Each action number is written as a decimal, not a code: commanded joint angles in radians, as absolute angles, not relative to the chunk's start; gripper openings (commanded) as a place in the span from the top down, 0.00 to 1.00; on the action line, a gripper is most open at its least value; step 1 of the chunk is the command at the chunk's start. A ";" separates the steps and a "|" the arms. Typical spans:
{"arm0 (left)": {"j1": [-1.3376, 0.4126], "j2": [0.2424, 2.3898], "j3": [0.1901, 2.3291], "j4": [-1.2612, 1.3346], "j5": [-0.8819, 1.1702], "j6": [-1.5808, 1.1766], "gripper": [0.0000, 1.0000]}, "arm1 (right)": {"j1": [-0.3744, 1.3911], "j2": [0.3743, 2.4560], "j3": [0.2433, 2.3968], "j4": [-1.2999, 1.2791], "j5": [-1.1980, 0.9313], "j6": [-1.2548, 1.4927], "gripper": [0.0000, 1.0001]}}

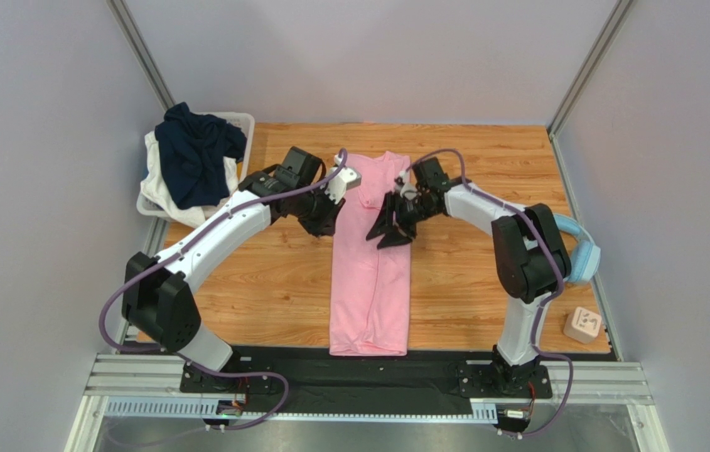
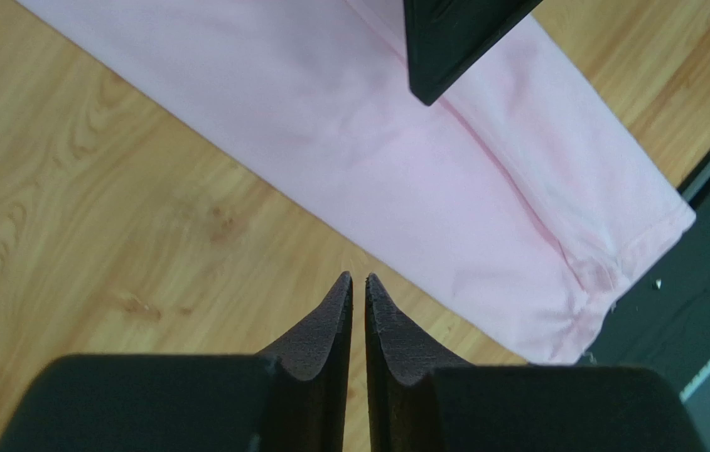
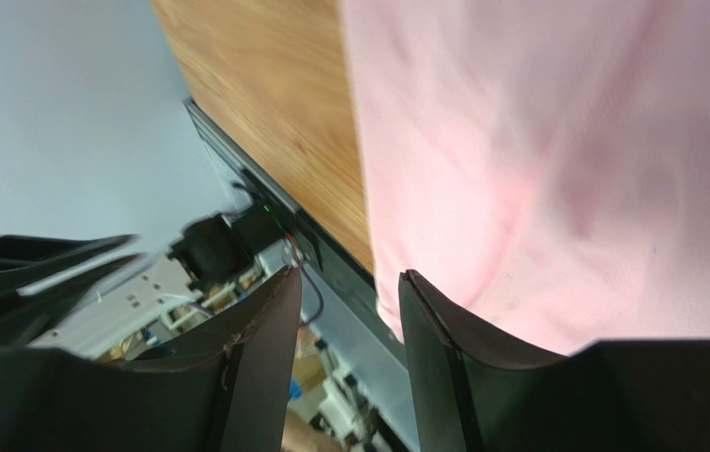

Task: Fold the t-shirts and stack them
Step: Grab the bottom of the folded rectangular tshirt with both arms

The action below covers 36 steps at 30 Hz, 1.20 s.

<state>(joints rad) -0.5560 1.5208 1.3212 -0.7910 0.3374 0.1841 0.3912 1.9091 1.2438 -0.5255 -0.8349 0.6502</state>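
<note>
**Operator:** Where are my shirts?

**Spotter:** Your light pink t-shirt (image 1: 368,282) lies flat on the counter (image 1: 264,282). It is folded into a long, narrow strip that runs from the far side down to the near edge, between your two arms. Its near end reaches the black rail (image 1: 264,363) there. Your dark navy t-shirt (image 1: 196,151) is crumpled in the white basket (image 1: 245,121) at the far left corner, heaped on some white cloth (image 1: 156,184).

**Operator:** And my left hand?

**Spotter:** Your left hand (image 2: 358,281) is closed, its two fingers pressed almost together and gripping nothing. It hangs over bare wood just beside the left edge of the pink strip, at the far half. In your wrist view it is clear of the cloth.

**Operator:** The right one?

**Spotter:** Your right hand (image 3: 347,287) is partly open, with a clear gap between its fingers and no cloth in that gap. It sits above the far half of the pink strip, facing your left hand across the strip's width. I can't tell whether a fingertip touches the cloth.

**Operator:** What else is on the counter?

**Spotter:** You have light blue headphones (image 1: 583,252) at the right edge, partly hidden behind your right arm (image 1: 519,254). There is also a small tan block (image 1: 583,325) near the right front corner, well apart from the pink shirt.
</note>
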 commanded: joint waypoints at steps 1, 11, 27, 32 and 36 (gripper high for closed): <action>-0.555 1.681 1.417 -0.738 0.357 0.120 0.85 | 0.350 1.922 1.535 -0.665 -0.755 0.577 0.51; -0.571 1.945 1.468 -0.747 0.443 0.066 0.85 | 0.315 2.124 1.603 -0.710 -0.709 0.535 0.54; -0.563 2.129 1.568 -0.719 0.414 0.057 0.86 | 0.259 2.315 1.762 -0.747 -0.722 0.535 0.54; -0.535 2.192 1.632 -0.730 0.400 0.057 0.86 | 0.255 2.358 1.796 -0.750 -0.738 0.537 0.54; -0.508 2.230 1.675 -0.742 0.406 0.052 0.86 | 0.255 2.401 1.838 -0.752 -0.752 0.545 0.54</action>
<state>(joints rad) -0.5407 2.1746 1.6363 -0.7441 0.4397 0.0509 0.2562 2.3455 1.7809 -0.7494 -0.7547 0.5518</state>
